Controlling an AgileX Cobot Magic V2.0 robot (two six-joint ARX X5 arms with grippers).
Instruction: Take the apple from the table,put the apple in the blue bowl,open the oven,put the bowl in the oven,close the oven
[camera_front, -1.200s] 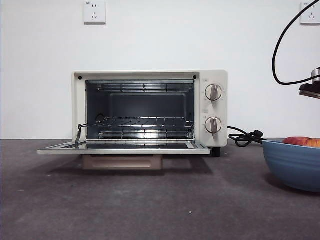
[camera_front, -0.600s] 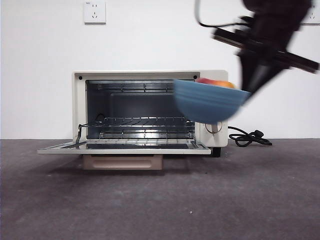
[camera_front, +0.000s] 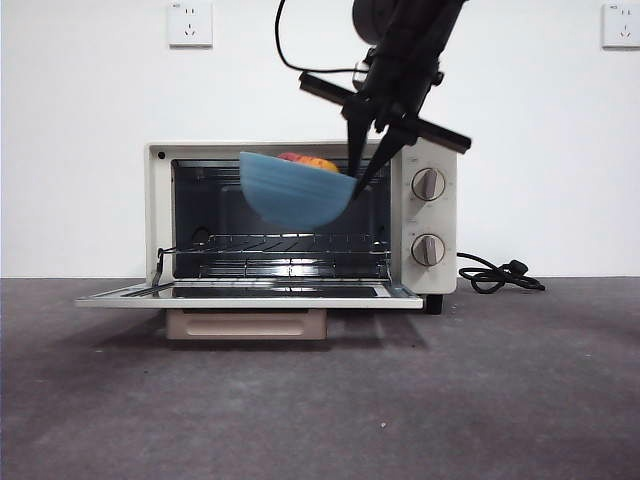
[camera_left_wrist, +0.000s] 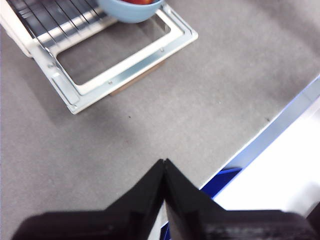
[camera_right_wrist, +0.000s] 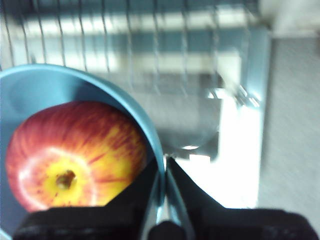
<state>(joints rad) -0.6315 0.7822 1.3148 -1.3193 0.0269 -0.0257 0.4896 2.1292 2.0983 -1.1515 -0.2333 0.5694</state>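
L gripper is hanging w/ jaws pressed together over the table near its edge, while the blue bowl w/ the apple is held up in front of the oven cavity, higher than the rack.

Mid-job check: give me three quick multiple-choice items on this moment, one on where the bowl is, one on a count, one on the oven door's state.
1. Where is the blue bowl?
A. on the table
B. held in the air before the oven cavity
C. on the rack

2. How many knobs does the oven have?
A. one
B. two
C. three

3. The oven door is:
A. open, lying flat
B. shut
C. half open

B: the right gripper pinches its rim, clear of the rack, with the apple inside.
B: two round knobs sit one above the other.
A: the door lies level.
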